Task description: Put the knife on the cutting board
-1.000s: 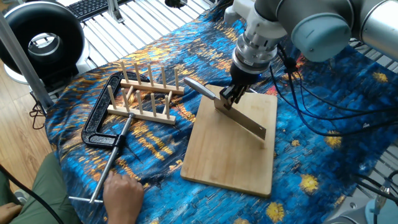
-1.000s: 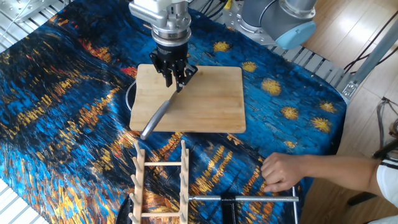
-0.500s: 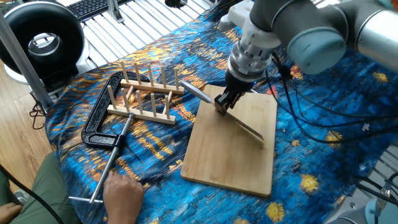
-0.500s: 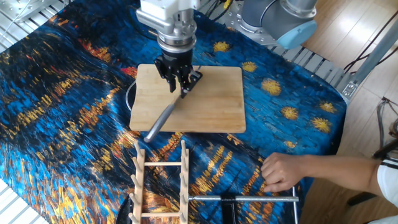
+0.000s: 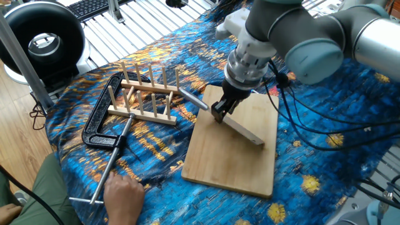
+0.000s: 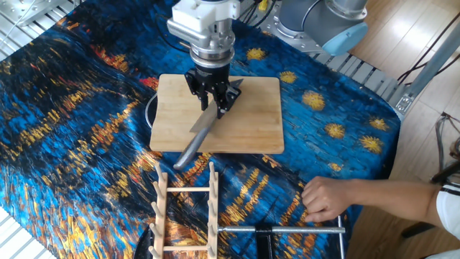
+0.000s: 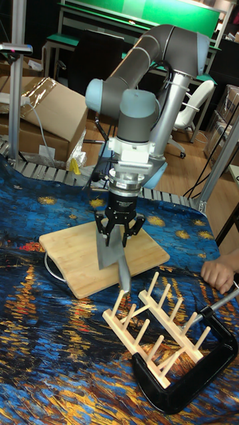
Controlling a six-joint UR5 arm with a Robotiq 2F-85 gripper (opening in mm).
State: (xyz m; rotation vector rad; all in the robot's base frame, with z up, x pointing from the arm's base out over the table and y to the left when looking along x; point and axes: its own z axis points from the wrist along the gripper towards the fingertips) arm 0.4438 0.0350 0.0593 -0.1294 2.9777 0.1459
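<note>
Over the last second the two-finger gripper (image 5: 220,111), clamped on the shiny steel cleaver (image 5: 240,129) where blade meets handle, had shifted a little across the large light bamboo cutting board (image 5: 234,150) and rolled the blade to a new angle in one fixed view; my read: it was lining up to lay the knife down, not released yet. Left to right in that view, the slim grey handle pointed off the board's edge toward the wooden peg rack (image 5: 147,94), the grip sat over the board's near-rack end, and the blade ran diagonally down over the board's middle, apparently resting on it.
</note>
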